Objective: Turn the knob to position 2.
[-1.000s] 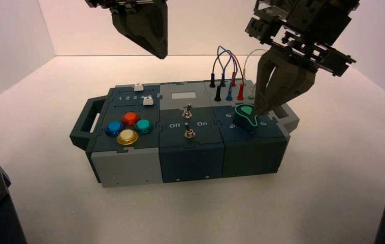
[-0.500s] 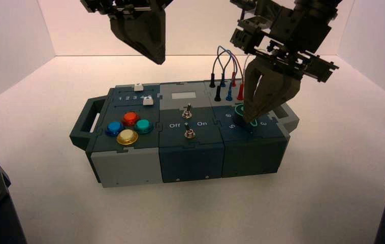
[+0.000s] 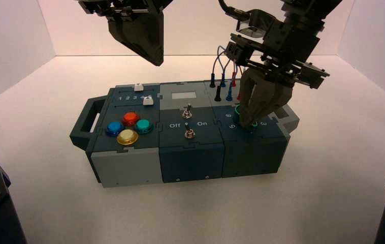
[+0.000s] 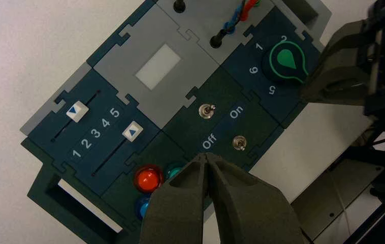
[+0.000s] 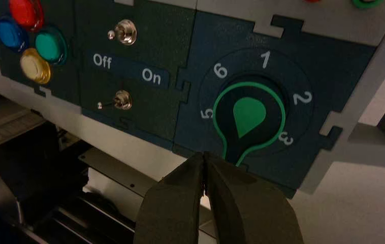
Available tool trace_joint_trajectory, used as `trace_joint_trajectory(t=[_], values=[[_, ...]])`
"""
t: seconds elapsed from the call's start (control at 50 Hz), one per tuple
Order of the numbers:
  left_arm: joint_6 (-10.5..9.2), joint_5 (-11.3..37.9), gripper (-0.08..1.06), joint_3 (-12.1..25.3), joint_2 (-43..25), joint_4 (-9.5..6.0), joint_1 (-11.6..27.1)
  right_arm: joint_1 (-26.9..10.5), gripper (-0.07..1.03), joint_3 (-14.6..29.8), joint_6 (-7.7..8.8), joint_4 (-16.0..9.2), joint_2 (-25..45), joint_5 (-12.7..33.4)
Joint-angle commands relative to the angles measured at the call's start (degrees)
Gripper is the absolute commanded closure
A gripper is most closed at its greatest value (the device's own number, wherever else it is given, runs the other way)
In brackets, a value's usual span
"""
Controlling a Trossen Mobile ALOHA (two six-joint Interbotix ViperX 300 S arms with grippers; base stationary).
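The knob (image 5: 249, 118) is a dark-teal dial with a green teardrop top, ringed by numbers on the box's right end. Its light-green pointer tail aims between 5 and 3, towards my right gripper. My right gripper (image 5: 204, 155) is shut and empty, its tips just at the end of that tail. In the high view the right gripper (image 3: 247, 126) stands over the knob (image 3: 237, 109) and hides most of it. The knob also shows in the left wrist view (image 4: 285, 60). My left gripper (image 3: 155, 61) is shut and empty, parked high above the box's back.
The box (image 3: 124, 165) holds four round push-buttons (image 3: 128, 128) on its left end. Two metal toggle switches (image 5: 124, 31) flank the Off/On label in the middle. Two white sliders (image 4: 132, 131) and plugged wires (image 3: 223, 68) sit along the back.
My right gripper has swung left and down from beside the knob to over it, and now covers most of it. My left gripper has barely moved.
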State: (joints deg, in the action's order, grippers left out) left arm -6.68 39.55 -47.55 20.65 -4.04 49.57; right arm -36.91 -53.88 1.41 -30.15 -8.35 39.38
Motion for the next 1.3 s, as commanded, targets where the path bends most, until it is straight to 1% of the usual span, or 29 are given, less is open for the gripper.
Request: trace_joint_trajectory(t=[0.02, 0.42, 0.66, 0.98, 1.3], values=[[-0.18, -0.3, 1.01, 0.7, 1.1, 0.09, 0.1, -0.3, 0.99, 1.6, 0.09, 0.1, 0.2, -0.9], [-0.09, -0.3, 1.01, 0.7, 1.3, 0.09, 0.1, -0.4, 0.99, 1.7, 0.00, 0.9, 1.4, -2.4], [0.00, -0.3, 1.01, 0.8, 1.5, 0.35, 0.1, -0.3, 0.99, 1.8, 0.00, 1.5, 2.5, -2.9], [0.26, -0.3, 1.01, 0.9, 1.5, 0.44, 0.1, -0.3, 0.99, 1.7, 0.00, 1.9, 2.8, -2.7], [0.35, -0.3, 1.01, 1.3, 1.4, 0.70, 0.1, -0.3, 0.99, 1.1, -0.26, 2.4, 1.3, -2.1]])
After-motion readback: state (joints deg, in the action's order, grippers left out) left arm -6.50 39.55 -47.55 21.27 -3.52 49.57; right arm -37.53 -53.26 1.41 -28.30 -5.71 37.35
